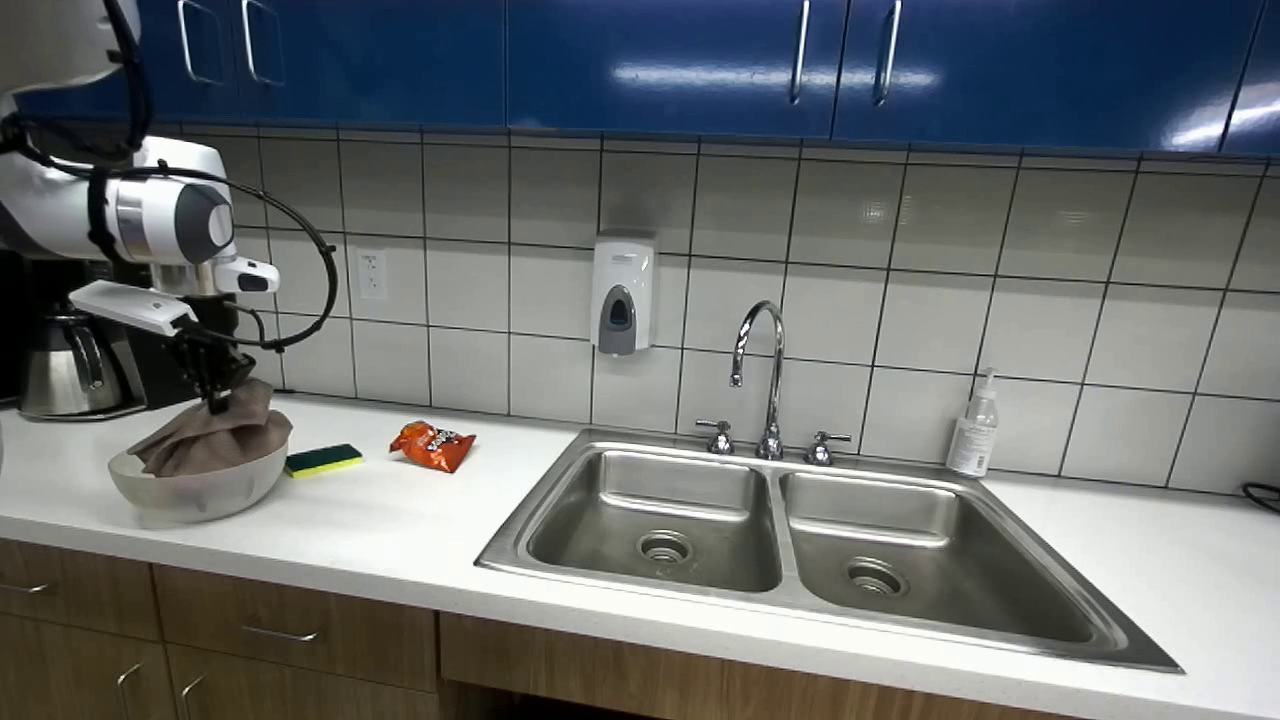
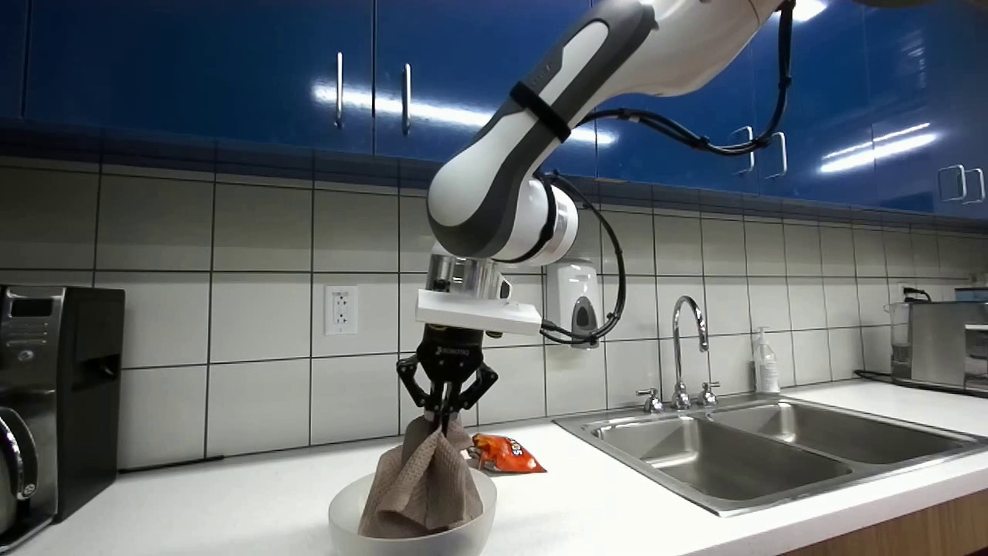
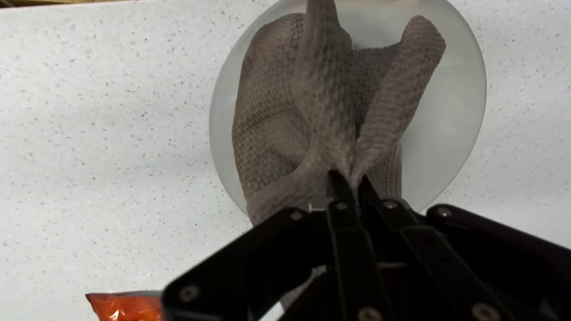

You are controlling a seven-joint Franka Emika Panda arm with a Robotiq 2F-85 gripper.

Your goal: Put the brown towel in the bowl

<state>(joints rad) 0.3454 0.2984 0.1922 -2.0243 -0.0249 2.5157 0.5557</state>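
The brown towel (image 1: 215,445) is bunched and draped inside the pale translucent bowl (image 1: 195,497). In an exterior view the towel (image 2: 424,490) hangs from my gripper (image 2: 442,426), with its lower folds inside the bowl (image 2: 346,513). In the wrist view my gripper (image 3: 352,180) is shut on a pinch of the towel (image 3: 272,107), above the bowl (image 3: 455,102). Part of the towel lies under the gripper, towards the bowl's near edge in that view. The bowl's bottom is largely hidden by the towel. My gripper (image 1: 217,403) points straight down.
A green and yellow sponge (image 1: 323,460) lies right beside the bowl. An orange snack bag (image 1: 433,446) lies farther along the counter, and its corner shows in the wrist view (image 3: 127,307). A coffee maker (image 2: 89,386) stands nearby. A double sink (image 1: 780,520) is set into the counter.
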